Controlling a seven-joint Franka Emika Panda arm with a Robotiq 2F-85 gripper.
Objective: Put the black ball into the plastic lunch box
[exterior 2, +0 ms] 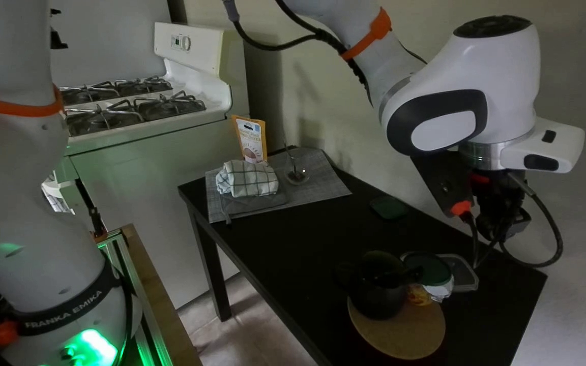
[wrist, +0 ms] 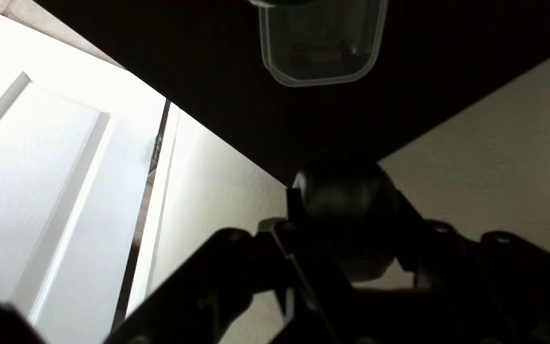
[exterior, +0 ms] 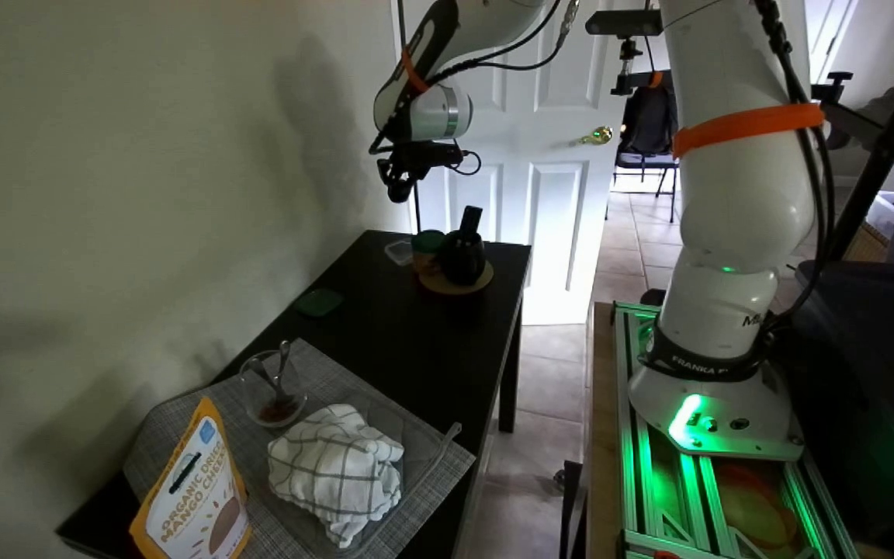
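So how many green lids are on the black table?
2. One green lid lies flat on the table near the wall; the other lid tops the jar beside the plastic box. More may be hidden.

The lunch box [wrist: 322, 52] looks smooth plastic, the towel [exterior: 337, 464] cloth.

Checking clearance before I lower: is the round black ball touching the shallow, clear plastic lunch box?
Apart. An exterior view shows the ball hanging above the lunch box, pale wall between them.

Lunch box [exterior 2: 465, 274] beside jar [exterior 2: 429, 270]
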